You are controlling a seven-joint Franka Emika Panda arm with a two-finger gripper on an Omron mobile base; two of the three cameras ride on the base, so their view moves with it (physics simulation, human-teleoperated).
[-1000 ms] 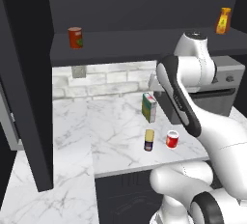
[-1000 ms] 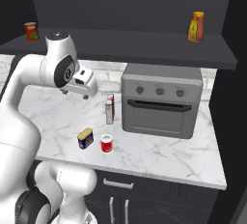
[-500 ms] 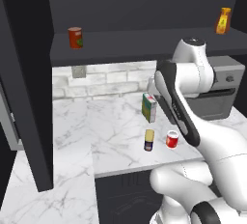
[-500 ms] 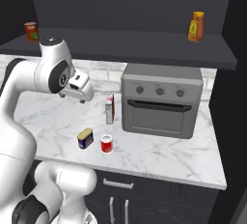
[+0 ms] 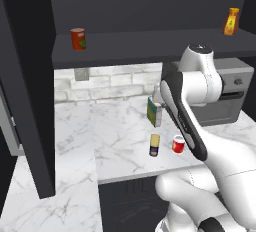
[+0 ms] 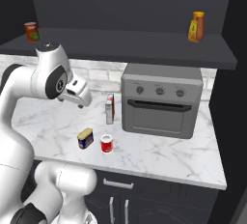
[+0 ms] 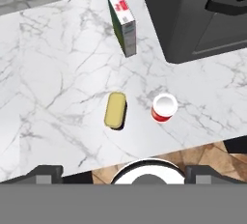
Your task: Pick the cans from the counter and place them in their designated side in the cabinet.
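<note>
Two cans stand near the front edge of the white marble counter (image 7: 53, 68): a boxy tin with a yellow top (image 7: 116, 109) (image 5: 154, 145) (image 6: 85, 138) and, to its right, a short red can with a white top (image 7: 164, 107) (image 5: 178, 144) (image 6: 106, 144). My gripper (image 7: 124, 174) (image 6: 86, 102) hangs open well above them, looking down, with nothing between its fingers. The dark cabinet's open shelf (image 5: 150, 46) (image 6: 120, 44) runs overhead, and its tall side panel (image 5: 30, 101) stands at the left.
A green-and-white carton (image 7: 123, 22) (image 5: 154, 111) (image 6: 110, 108) stands behind the cans, beside the grey oven (image 6: 161, 100) (image 7: 202, 10). On the shelf sit an orange-red can (image 5: 77, 39) (image 6: 31, 31) at the left and a yellow bottle (image 5: 231, 21) (image 6: 196, 26) at the right.
The hand has sunk a little toward the counter while the arm swung slightly. The cans and carton have not moved. The jaws stay wide apart.
</note>
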